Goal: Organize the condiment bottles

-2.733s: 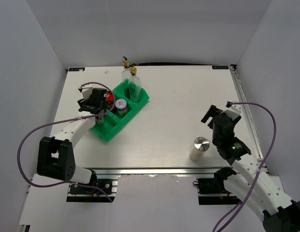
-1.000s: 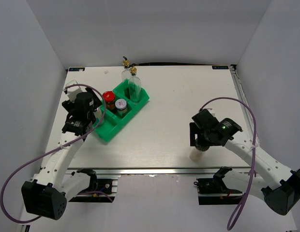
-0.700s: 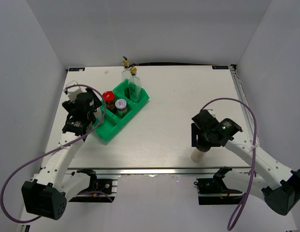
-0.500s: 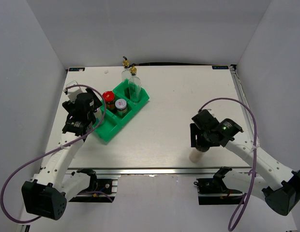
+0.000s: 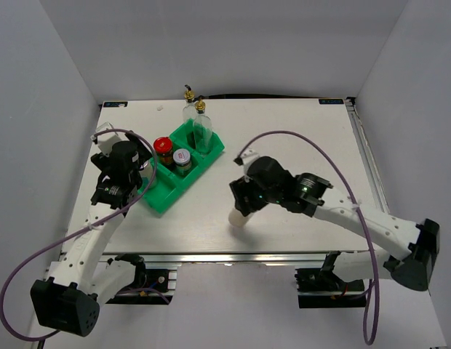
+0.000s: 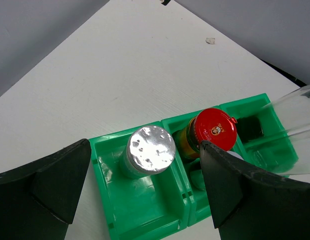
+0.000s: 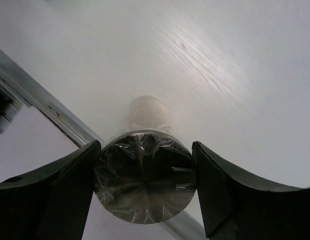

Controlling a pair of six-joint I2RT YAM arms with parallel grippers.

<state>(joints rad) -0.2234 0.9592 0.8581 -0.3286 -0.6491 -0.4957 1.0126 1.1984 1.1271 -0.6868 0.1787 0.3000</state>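
Note:
The green tray [image 5: 161,198] lies at the table's left. A red-lidded jar [image 5: 163,147] and a white-lidded jar [image 5: 182,158] stand in it, and two glass bottles [image 5: 201,125] with gold pourers are at its far end. In the left wrist view a silver-capped shaker [image 6: 147,149] stands in a tray compartment [image 6: 140,200] beside the red-lidded jar [image 6: 212,129]. My left gripper [image 5: 129,183] hangs open above it [image 6: 145,150]. My right gripper [image 5: 247,200] is shut on a second silver-capped shaker [image 7: 145,175], a finger against each side of the cap. Its pale body [image 5: 238,218] shows below the gripper.
The metal rail of the table's front edge [image 7: 40,107] runs close beside the held shaker. A purple cable [image 5: 298,137] arcs over the right arm. White walls close in the table on three sides.
The right gripper closed on the shaker near the front right, then carried it left toward the table's middle. The left arm has risen and its gripper has opened wider over the tray.

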